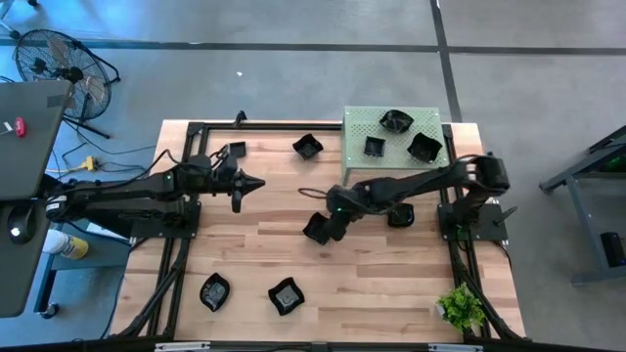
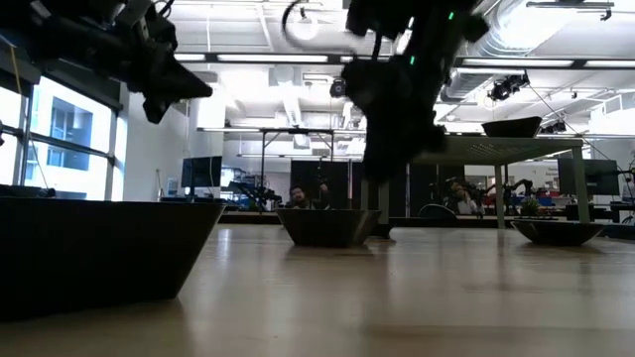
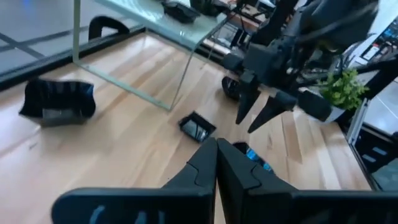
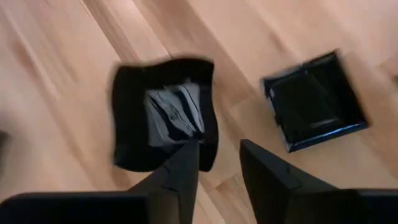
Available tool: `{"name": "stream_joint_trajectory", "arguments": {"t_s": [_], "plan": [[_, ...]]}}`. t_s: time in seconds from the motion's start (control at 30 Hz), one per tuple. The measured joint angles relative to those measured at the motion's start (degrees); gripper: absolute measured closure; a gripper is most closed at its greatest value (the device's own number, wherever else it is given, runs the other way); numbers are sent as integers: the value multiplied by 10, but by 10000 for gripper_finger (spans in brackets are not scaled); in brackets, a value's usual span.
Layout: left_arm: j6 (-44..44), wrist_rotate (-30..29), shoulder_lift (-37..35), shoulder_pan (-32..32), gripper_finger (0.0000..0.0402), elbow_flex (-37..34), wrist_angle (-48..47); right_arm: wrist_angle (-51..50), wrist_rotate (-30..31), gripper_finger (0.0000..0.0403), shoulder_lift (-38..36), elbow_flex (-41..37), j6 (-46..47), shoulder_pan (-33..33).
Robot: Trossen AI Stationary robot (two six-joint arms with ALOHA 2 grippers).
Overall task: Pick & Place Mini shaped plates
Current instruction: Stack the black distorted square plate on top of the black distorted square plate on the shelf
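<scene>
So the right gripper [image 4: 217, 168] is the one doing the work here. It hangs over the middle of the table with its fingers parted and nothing between them. The wavy plate [image 4: 165, 115] lies just ahead of the tips, with one fingertip [image 4: 186, 163] over its near rim and the other off to the side over bare wood. A second, square plate [image 4: 314, 99] lies beyond that other finger, close beside the wavy one but not touching it.

Looks like the wavy plate's near rim is the target, so the next move is probably straight down so that the fingers straddle that rim, without clipping the square one.

The left gripper [image 1: 256, 183] waits well off to the side, tips pressed together, clearly the farther arm. Three more plates already sit on the green stand [image 1: 357, 156].
</scene>
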Motion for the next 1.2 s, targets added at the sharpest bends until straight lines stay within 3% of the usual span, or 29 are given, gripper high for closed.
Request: {"name": "stream_joint_trajectory", "arguments": {"t_s": [0.3, 0.6, 0.73, 0.93, 1.2], "plan": [[-17, 2, -19, 0, 401, -30, -2, 43, -14, 277, 74, 0, -4, -3], [-15, 5, -18, 0, 401, -30, -3, 49, -26, 385, 77, 0, 22, -9], [-15, 5, -18, 0, 401, -30, -3, 53, -40, 392, 74, 0, 24, -12], [-15, 4, -18, 0, 401, -30, -3, 57, -58, 400, 32, 0, 56, -14], [-13, 2, -18, 0, 401, -30, -3, 28, -55, 399, -89, 0, 79, -17]]}}
